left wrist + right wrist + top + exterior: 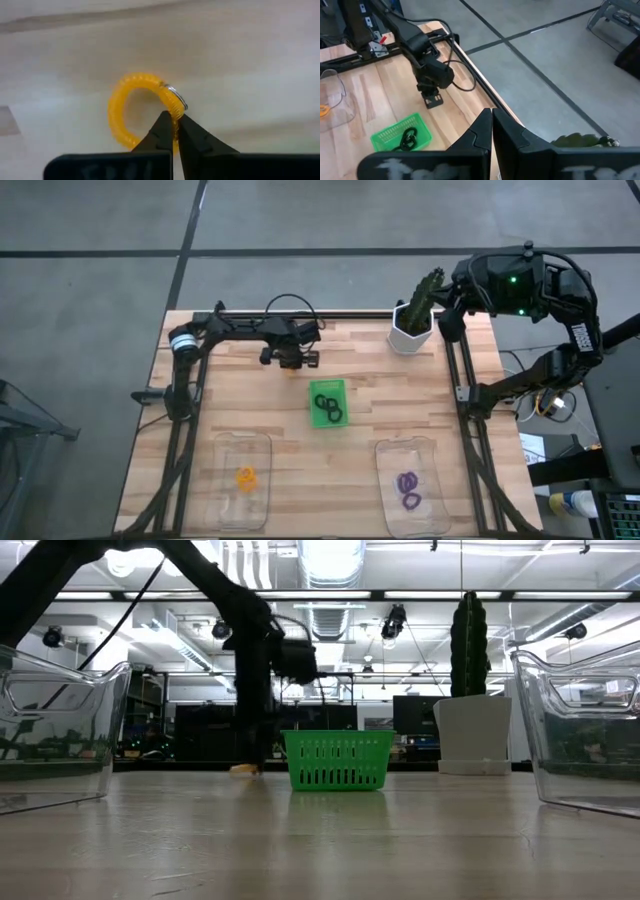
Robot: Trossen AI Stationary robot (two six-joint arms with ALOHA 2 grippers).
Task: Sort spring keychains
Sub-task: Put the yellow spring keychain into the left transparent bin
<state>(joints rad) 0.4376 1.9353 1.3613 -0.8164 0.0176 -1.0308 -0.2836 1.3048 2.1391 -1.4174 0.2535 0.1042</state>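
An orange spring keychain with a small metal ring lies flat on the wood near the table's far edge, left of the green tray. My left gripper stands over it, pointing down, shut on its coil. Black spring keychains lie in the tray. Another orange one rests in the near-left clear container, and purple ones in the near-right container. My right gripper waits shut, raised at the far right beside the cactus pot. My left gripper pinches the orange keychain's coil between its two fingertips, just beside the metal ring. The fingers come from above, pointing down, across the coil's strand. The loop lies flat on the table.
A white pot with a cactus stands at the far right. The two clear containers sit along the near edge. The green tray stands mid-table, close to the right of my left gripper. Bare wood lies between tray and containers.
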